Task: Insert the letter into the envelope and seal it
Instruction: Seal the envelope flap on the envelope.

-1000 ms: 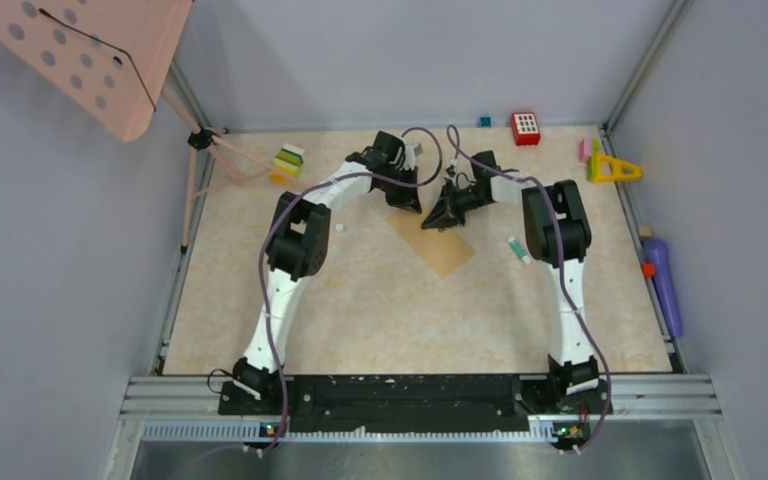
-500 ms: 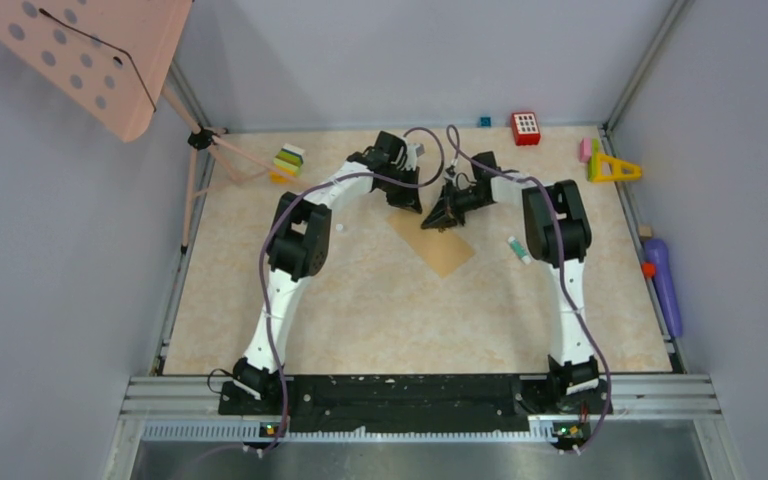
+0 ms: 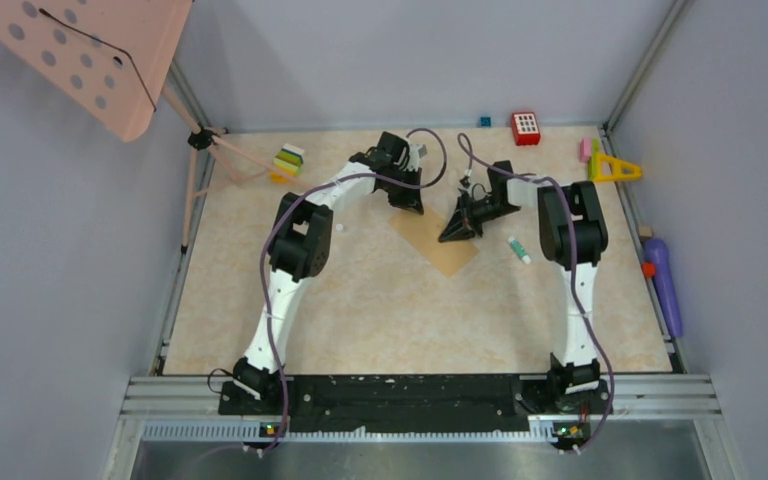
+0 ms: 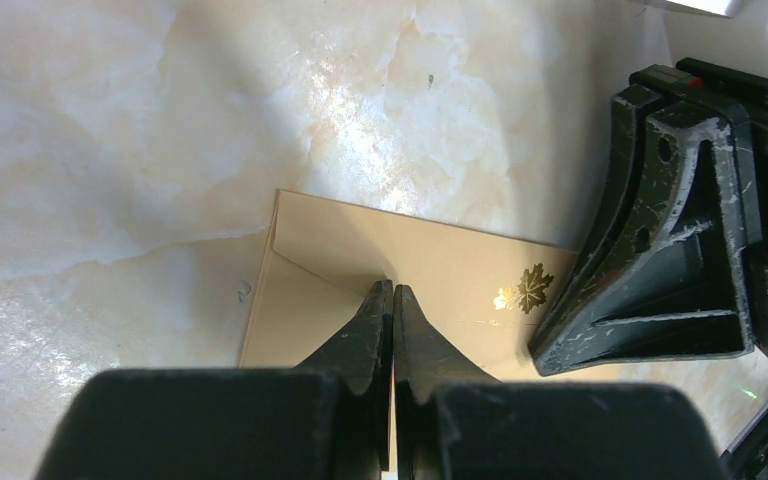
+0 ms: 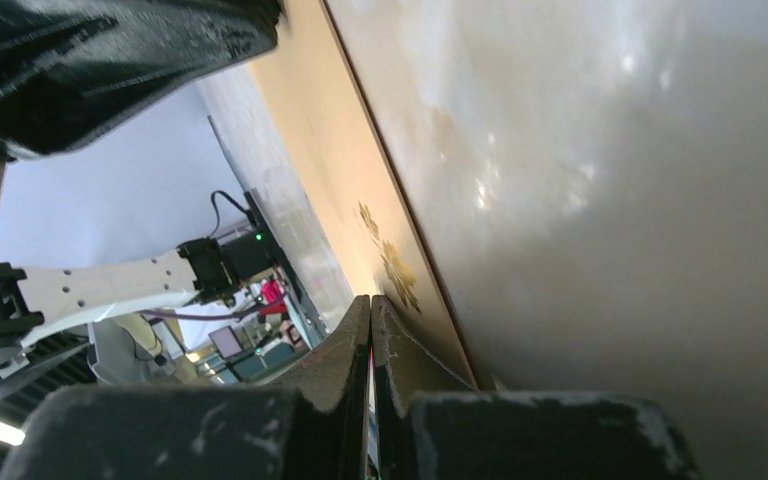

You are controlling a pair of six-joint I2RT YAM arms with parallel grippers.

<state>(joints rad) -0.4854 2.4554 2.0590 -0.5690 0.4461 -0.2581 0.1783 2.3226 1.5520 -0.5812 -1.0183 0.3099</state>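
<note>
Seemingly light and limp, the tan kraft paper envelope (image 4: pixel 440 265) lay flat beneath the left tool (image 4: pixel 392 290) and right tool (image 5: pixel 371 300), both pressed together on nothing; an edge looked easiest to pinch.

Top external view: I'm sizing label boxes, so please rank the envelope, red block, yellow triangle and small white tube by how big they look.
1. envelope, largest even though partly hidden
2-3. red block and yellow triangle look alike, so they are not ranked
4. white tube, smallest
</note>
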